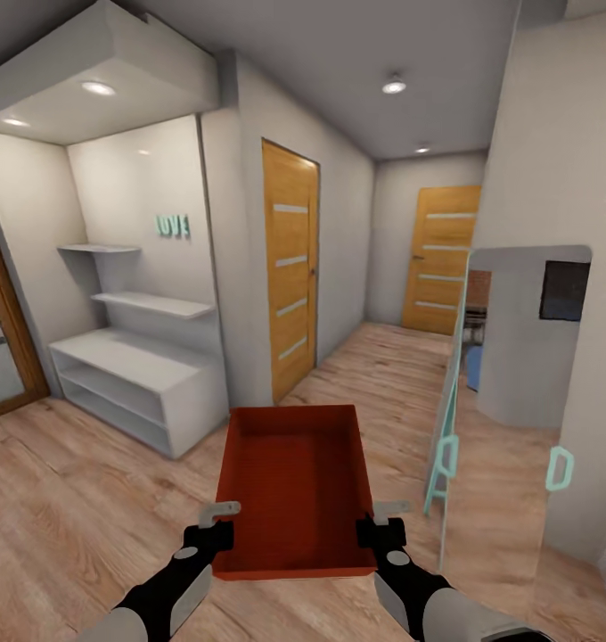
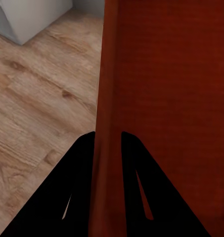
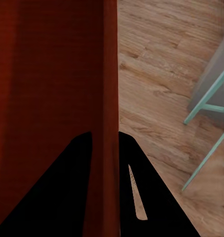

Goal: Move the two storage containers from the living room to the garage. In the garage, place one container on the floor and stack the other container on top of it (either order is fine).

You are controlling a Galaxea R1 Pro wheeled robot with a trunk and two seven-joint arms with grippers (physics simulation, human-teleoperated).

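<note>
Mid-carry: one orange-red rectangular plastic storage container (image 1: 296, 486), lower centre of frame, above light wood plank floor (image 1: 71, 499). Left gripper (image 1: 216, 526) and right gripper (image 1: 380, 526) clamped on side walls. Garage, stacking, second container remaining.

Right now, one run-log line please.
carry | container held by left hand and right hand | hallway, wood floor | garage not reached

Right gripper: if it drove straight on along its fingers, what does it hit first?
Nothing new: the right gripper is already clamped on the storage container wall, so it would slide along that wall. Beyond lies wood floor; depth unclear.
</note>
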